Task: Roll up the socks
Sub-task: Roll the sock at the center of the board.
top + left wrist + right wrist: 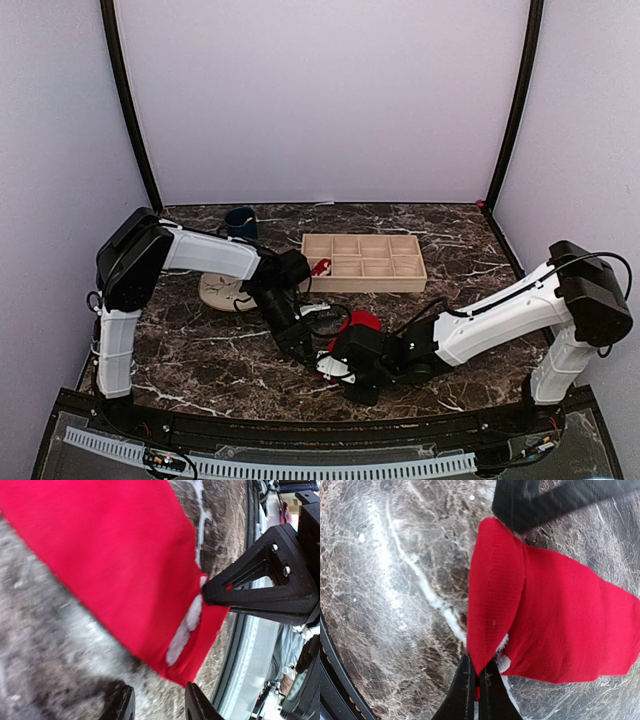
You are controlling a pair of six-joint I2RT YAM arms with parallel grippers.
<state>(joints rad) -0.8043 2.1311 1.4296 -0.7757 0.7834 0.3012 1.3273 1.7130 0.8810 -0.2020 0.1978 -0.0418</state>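
Observation:
A bright red sock (pixel 560 625) lies flat on the dark marble table, also seen in the top view (pixel 362 322) and filling the left wrist view (pixel 115 565). My right gripper (pixel 477 674) is shut on a folded corner of it, and some white lining shows at the fold. That gripper (pixel 336 366) sits near the table's front. My left gripper (pixel 159 696) stands open just off the sock's edge with nothing between its fingers; from above it (pixel 298 348) is just left of the sock. A small red bundle (pixel 320 266) rests at the left end of the wooden tray.
A wooden compartment tray (pixel 362 262) stands behind the sock. A beige patterned plate (pixel 222 292) lies under the left arm, and a dark mug (pixel 240 222) stands at the back left. The table's front rail (pixel 235 645) runs close beside both grippers.

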